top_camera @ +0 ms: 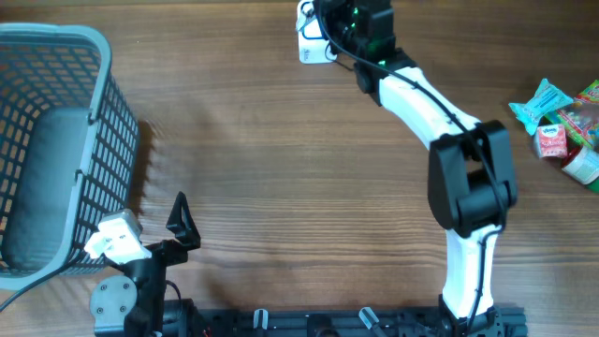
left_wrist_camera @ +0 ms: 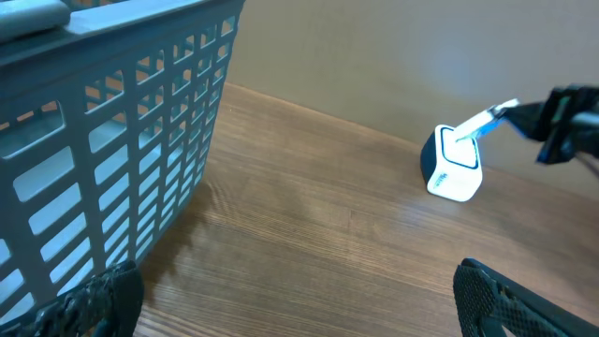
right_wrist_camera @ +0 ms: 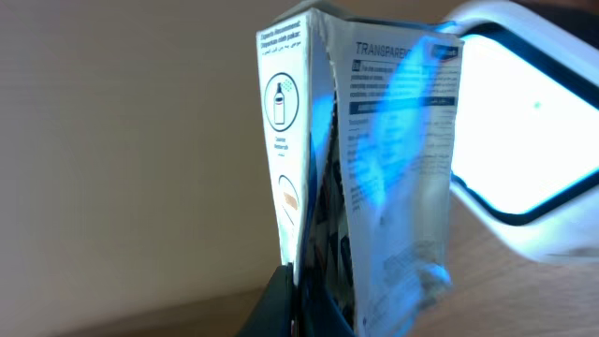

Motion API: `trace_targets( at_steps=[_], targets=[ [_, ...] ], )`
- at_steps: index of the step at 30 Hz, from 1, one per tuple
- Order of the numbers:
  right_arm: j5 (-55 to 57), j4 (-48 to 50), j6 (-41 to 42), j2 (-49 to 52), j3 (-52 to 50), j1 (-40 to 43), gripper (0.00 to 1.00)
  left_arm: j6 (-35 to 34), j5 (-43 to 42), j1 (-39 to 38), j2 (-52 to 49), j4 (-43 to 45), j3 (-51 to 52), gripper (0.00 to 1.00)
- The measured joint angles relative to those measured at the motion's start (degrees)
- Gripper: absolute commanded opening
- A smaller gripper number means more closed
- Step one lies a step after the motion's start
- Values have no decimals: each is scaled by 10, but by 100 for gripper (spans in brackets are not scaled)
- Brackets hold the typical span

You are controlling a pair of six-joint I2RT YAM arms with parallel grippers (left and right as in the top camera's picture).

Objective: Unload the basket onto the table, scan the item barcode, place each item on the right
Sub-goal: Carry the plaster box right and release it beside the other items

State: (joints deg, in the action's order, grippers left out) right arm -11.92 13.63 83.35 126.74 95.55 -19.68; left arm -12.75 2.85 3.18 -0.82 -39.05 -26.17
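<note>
Right end effector is pinching the packet beside the scanner; only the right wrist view is resolving its print. Left end effector is standing spread.

Folded packet, right wrist view: the right panel is carrying a heading in capitals reading "TRANSPARE", its end running into blue glare. The blocks of small print beneath are showing only as lines too fine to read. The left panel is bearing three lines of small print at the top, the first reading "Experts Recommend:", then a circled pictogram of a bottle, then a second circled pictogram, only partly seen. Scanner, left wrist view: a small marking on its white face is staying unreadable. Snack packs, overhead view: coloured labels are showing, with no word legible.
</note>
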Motion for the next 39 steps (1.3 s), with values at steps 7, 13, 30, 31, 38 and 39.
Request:
trace_targets(
  at_steps=[7, 13, 30, 31, 38, 39],
  targets=[
    [0, -54, -17, 22, 18, -22, 5, 0, 0, 0, 0, 0, 0, 100],
    [33, -337, -69, -70, 59, 12, 5, 0, 0, 0, 0, -1, 0, 100],
    [356, -583, -176, -243, -223, 406, 69, 0, 0, 0, 0, 0, 0, 100],
    [356, -568, -192, -243, -229, 432, 100, 0, 0, 0, 0, 0, 0, 100],
    [191, -653, -369, -243, -53, 469, 100, 0, 0, 0, 0, 0, 0, 100],
    [159, -681, -377, -247, -21, 461, 100, 0, 0, 0, 0, 0, 0, 100]
  ],
)
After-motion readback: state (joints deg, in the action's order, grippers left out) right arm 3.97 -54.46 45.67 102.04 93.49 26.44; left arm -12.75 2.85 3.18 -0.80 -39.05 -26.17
